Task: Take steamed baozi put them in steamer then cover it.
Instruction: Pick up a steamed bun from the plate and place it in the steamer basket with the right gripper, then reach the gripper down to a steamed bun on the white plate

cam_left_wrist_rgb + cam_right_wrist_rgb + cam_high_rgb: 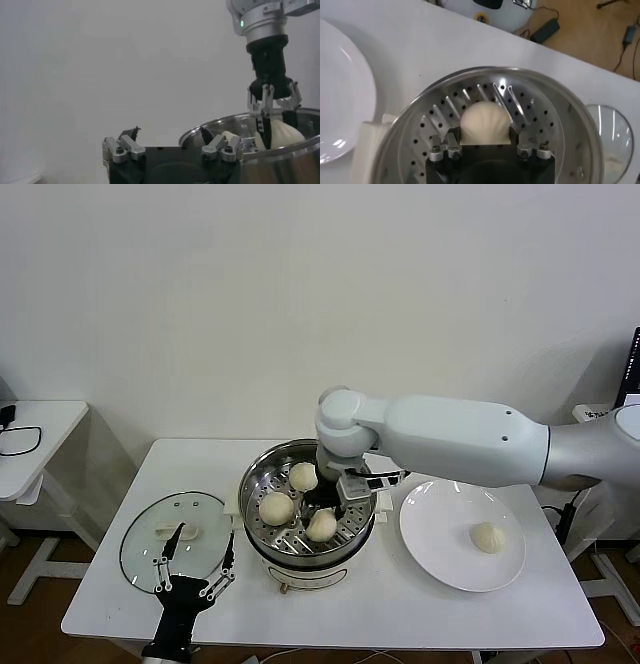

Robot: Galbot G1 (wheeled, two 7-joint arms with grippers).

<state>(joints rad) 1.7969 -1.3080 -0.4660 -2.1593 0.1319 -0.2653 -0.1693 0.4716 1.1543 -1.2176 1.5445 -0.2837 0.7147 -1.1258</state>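
The steel steamer [262, 464] stands mid-table with three baozi on its perforated tray [545, 120]. Two of them, one [303, 476] at the back and one [276, 508] on the left, lie free. My right gripper [486, 136] reaches down into the pot and is shut on the third baozi [485, 119], which sits low on the tray at the front [321, 525]. A fourth baozi [488, 537] lies on the white plate [440, 529]. The glass cover [150, 544] lies flat to the left of the steamer. My left gripper [205, 534] hovers open at its near edge, holding nothing.
The plate sits right of the steamer, close to its cream side handle [383, 502]. A small white side table [40, 424] with a cable stands far left. The table's front edge runs just below the cover and the steamer.
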